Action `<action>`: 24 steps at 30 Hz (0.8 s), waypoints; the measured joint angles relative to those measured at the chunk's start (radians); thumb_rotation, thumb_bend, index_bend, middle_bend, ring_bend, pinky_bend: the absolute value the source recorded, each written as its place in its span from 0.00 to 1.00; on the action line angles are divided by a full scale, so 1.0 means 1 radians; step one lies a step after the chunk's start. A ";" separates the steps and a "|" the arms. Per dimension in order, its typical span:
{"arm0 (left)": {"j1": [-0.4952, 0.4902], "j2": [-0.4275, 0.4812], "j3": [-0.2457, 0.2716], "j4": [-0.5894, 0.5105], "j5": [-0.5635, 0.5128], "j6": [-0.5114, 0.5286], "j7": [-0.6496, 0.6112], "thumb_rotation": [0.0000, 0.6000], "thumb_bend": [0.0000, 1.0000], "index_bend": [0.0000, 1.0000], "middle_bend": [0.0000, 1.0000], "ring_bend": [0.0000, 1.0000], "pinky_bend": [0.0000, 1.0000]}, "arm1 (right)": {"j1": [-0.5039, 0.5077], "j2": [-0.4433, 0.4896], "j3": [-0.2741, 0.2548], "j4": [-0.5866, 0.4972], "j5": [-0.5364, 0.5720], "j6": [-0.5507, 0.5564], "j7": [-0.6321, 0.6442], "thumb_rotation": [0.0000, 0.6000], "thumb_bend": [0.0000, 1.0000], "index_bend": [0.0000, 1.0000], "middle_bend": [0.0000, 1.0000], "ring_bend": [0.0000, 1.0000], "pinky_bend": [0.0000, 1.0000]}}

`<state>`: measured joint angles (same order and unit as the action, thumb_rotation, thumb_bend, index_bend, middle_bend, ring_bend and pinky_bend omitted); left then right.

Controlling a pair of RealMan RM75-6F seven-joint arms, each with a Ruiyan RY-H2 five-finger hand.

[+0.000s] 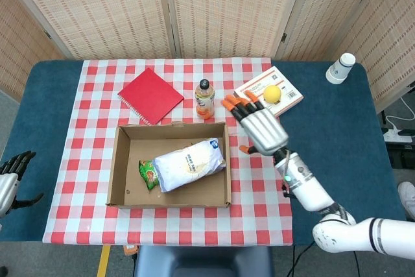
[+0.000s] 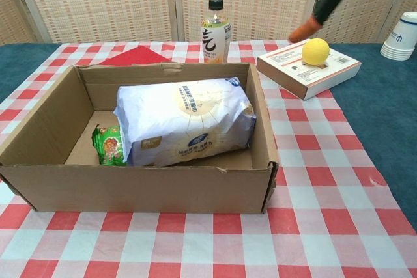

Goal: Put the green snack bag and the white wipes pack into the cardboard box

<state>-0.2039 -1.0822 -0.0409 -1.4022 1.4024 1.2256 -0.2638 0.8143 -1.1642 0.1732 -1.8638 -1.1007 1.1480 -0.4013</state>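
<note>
The cardboard box [image 1: 123,167] [image 2: 39,135] lies open on the checked cloth. Inside it the white wipes pack [image 1: 189,163] [image 2: 186,122] lies tilted across the floor, on top of the green snack bag [image 1: 148,174] [image 2: 109,144], of which only the left end shows. My right hand [image 1: 259,123] hovers above the cloth just right of the box, fingers spread, holding nothing; in the chest view only an orange fingertip [image 2: 303,30] and dark parts show at the top right. My left hand [image 1: 11,172] hangs off the table's left edge, fingers loosely apart and empty.
A drink bottle [image 1: 204,98] [image 2: 215,32] stands behind the box. A red notebook [image 1: 150,95] lies at the back left. A yellow ball [image 1: 272,93] [image 2: 315,51] rests on a flat white box [image 1: 290,95] [image 2: 306,73]. A paper cup stack [image 1: 340,68] [image 2: 401,36] stands far right.
</note>
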 measured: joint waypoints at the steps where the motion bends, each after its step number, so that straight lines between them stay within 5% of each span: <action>1: -0.001 -0.001 0.001 0.001 0.000 -0.002 0.001 1.00 0.20 0.06 0.02 0.00 0.10 | -0.018 0.014 -0.007 -0.003 -0.005 0.015 0.002 1.00 0.00 0.00 0.00 0.00 0.00; 11: -0.003 -0.009 -0.001 0.004 -0.019 -0.015 0.032 1.00 0.20 0.06 0.01 0.00 0.10 | -0.316 0.143 -0.151 0.083 -0.110 0.207 0.140 1.00 0.00 0.00 0.00 0.00 0.00; 24: -0.002 -0.010 0.002 -0.004 -0.021 -0.018 0.049 1.00 0.20 0.06 0.02 0.00 0.10 | -0.589 -0.027 -0.274 0.365 -0.236 0.362 0.202 1.00 0.00 0.00 0.00 0.00 0.00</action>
<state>-0.2059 -1.0925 -0.0390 -1.4060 1.3817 1.2079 -0.2144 0.2253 -1.1911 -0.1009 -1.4992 -1.3371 1.5097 -0.1996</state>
